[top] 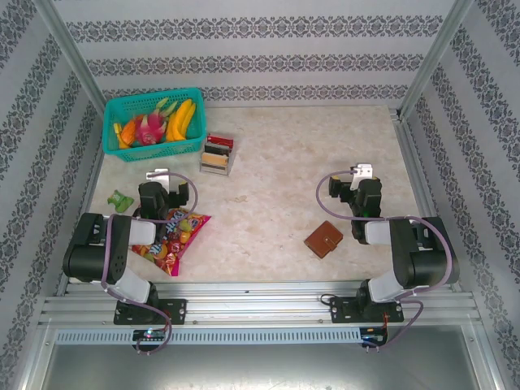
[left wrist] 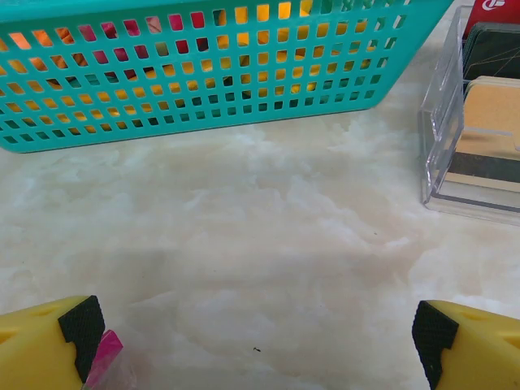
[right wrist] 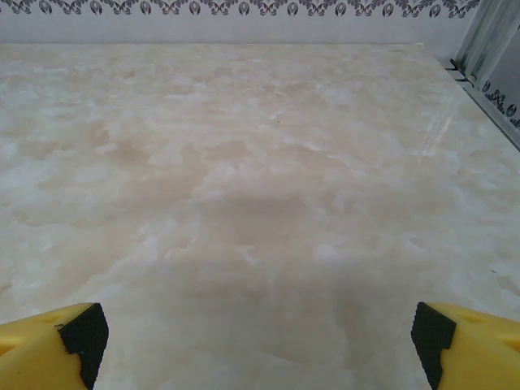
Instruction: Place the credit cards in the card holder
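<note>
The credit cards [top: 218, 153] stand upright in a clear slotted stand [left wrist: 443, 138] at the back left: a tan card [left wrist: 491, 106], a black card [left wrist: 491, 49] and a red card [left wrist: 500, 6] show in the left wrist view. The card holder [top: 324, 239], a brown leather wallet, lies closed on the table just left of the right arm. My left gripper [top: 166, 185] [left wrist: 256, 337] is open over bare table, short of the stand. My right gripper [top: 351, 184] [right wrist: 260, 337] is open too, beyond the wallet, with nothing between its fingers.
A teal basket [top: 154, 122] of fruit sits at the back left, just left of the stand. A colourful snack packet [top: 175, 236] lies under the left arm, its corner [left wrist: 104, 357] by the left finger. A small green object [top: 122, 197] lies at the left edge.
</note>
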{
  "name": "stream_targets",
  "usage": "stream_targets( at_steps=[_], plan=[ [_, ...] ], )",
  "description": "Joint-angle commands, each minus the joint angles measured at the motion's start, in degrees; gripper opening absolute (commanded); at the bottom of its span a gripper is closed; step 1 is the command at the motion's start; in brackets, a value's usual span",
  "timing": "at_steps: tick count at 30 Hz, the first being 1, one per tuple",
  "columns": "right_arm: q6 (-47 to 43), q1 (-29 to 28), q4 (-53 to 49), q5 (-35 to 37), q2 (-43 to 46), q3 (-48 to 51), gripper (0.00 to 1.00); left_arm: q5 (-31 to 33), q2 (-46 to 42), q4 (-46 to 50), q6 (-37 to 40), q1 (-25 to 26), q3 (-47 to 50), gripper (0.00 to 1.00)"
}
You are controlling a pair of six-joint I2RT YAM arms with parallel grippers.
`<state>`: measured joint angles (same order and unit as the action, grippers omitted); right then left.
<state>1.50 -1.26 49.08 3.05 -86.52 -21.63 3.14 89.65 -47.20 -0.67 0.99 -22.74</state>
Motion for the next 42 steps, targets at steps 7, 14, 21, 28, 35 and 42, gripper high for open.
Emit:
stream_targets(
  at_steps=[7, 14, 21, 28, 35, 42],
  plan=[
    [0.03, 0.26, 0.20, -1.45, 0.43, -1.10, 0.98, -0.58, -0.21, -1.05, -0.30, -0.49, -0.61, 1.00],
    [0.30, 0.99, 0.38, -3.40, 0.62, -0.88, 0.98, -1.92, -3.74, 1.19, -0.11, -0.55, -0.29, 1.00],
    [-0.93, 0.29, -0.65, -3.84, 1.01, -1.23, 0.98, -4.14, -8.31, 4.86, -0.82, -1.53, 0.08, 1.00],
    [-0.97, 0.07, 0.34, -3.22, 1.69, -0.54, 0.98, -4.57, -11.68, 6.41, -1.49, -1.98, 0.81, 1.00],
    [8.50, -0.30, -38.96, 3.19, 11.46, -15.77, 0.98, -6.66, -24.22, 39.88, -17.13, -2.01, -12.14, 1.00],
    [26.91, 3.37, -61.68, -18.42, 14.43, -23.50, 0.91, -35.00, -19.32, 54.47, -38.45, 5.61, -22.67, 1.00]
  ],
)
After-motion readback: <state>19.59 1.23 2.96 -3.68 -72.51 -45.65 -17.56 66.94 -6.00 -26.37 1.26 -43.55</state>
